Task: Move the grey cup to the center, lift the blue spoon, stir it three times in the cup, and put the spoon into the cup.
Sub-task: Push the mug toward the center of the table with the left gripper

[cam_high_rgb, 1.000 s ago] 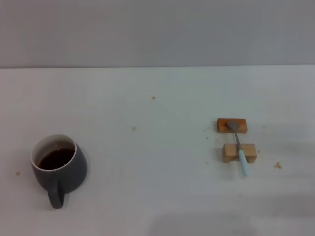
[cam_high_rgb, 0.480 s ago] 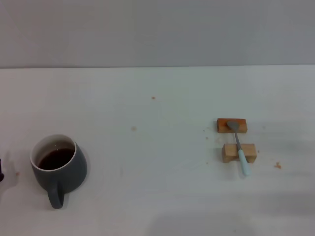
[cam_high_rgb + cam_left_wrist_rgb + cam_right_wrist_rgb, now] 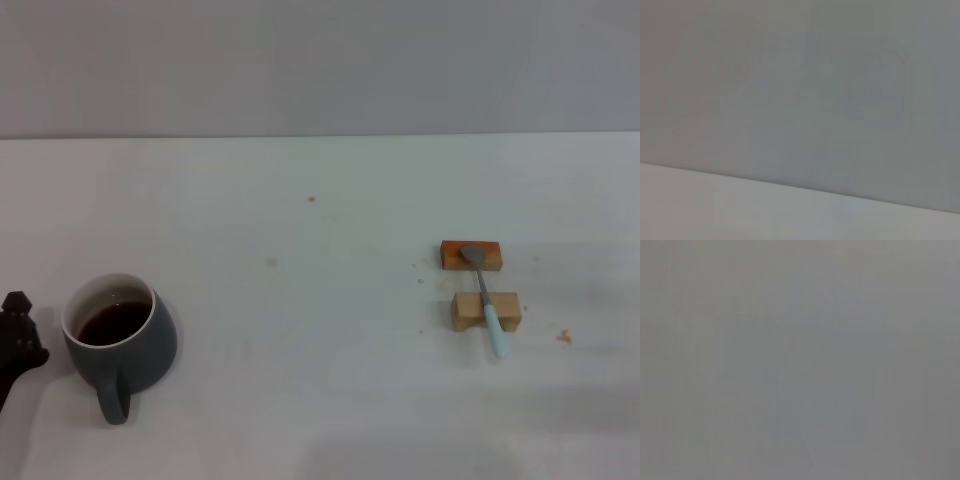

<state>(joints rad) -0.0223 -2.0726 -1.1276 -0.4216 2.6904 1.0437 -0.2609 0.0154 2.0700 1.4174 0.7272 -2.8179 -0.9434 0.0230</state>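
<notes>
One grey cup [image 3: 120, 340] of dark brown liquid sits lower left on the worktop [image 3: 330, 380], left tool [image 3: 18, 340] just beside it, grip unreadable.

One grey cup [image 3: 120, 340], one blue spoon [image 3: 487, 300], two wooden blocks [image 3: 472, 256] [image 3: 485, 311] and one end effector [image 3: 18, 340] are being counted.

Left gripper [image 3: 18, 340] — cut off at the edge.

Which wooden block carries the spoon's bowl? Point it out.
The darker orange-brown block, the farther one. The blue spoon lays its metal bowl there, while the paler block nearer the robot supports its neck.
</notes>
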